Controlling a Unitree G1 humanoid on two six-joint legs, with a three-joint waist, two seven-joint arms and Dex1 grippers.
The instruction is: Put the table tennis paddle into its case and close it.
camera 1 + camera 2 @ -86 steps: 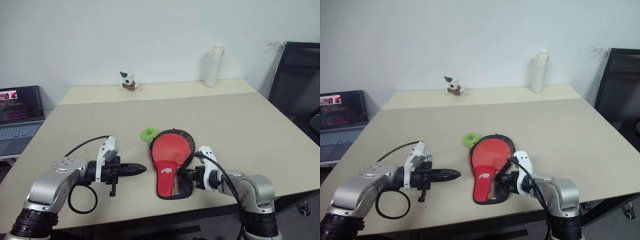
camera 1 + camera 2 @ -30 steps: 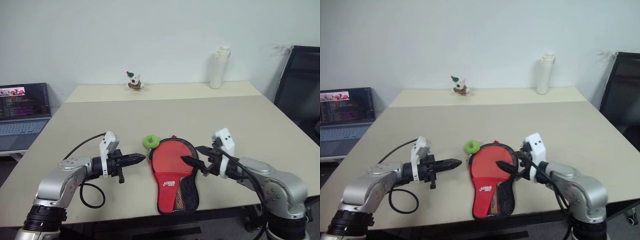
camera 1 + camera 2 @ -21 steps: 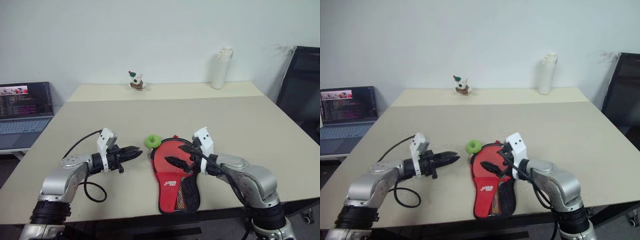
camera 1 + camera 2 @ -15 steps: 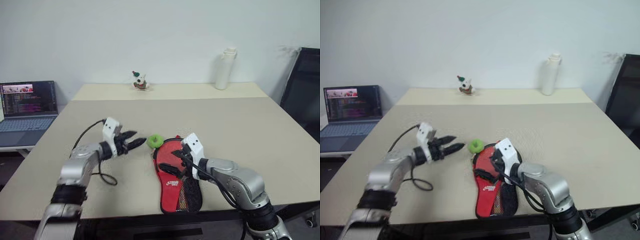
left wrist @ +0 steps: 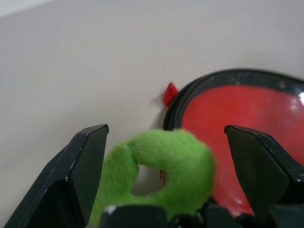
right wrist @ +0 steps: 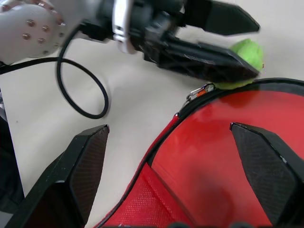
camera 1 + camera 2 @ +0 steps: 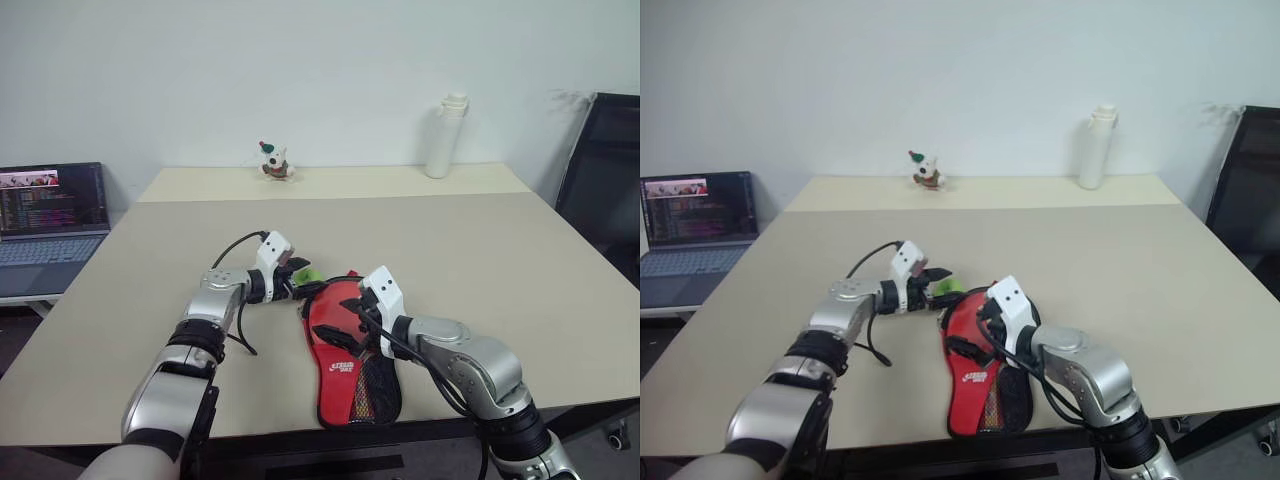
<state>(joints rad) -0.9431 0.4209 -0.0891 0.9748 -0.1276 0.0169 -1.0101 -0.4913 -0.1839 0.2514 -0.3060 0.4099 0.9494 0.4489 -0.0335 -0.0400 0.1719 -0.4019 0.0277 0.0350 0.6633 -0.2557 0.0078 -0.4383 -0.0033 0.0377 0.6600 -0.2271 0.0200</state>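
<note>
Straddling a fuzzy green ring [image 5: 161, 166], the left gripper [image 7: 297, 282] has its 2 fingers spread apart, one on each side of the ring without pinching it. Just beside it, the right gripper [image 7: 345, 315] hovers over the red case [image 7: 350, 345], its fingers also wide apart and holding nothing. The case lies flat on the table [image 7: 480, 250] near the front edge, its black zipper rim partly parted at the round end next to the ring.

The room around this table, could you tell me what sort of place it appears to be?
Probably an office or lab workspace: an open laptop showing code stands at the left, a black office chair at the right, and a plain beige table stands against a bare white wall.
</note>
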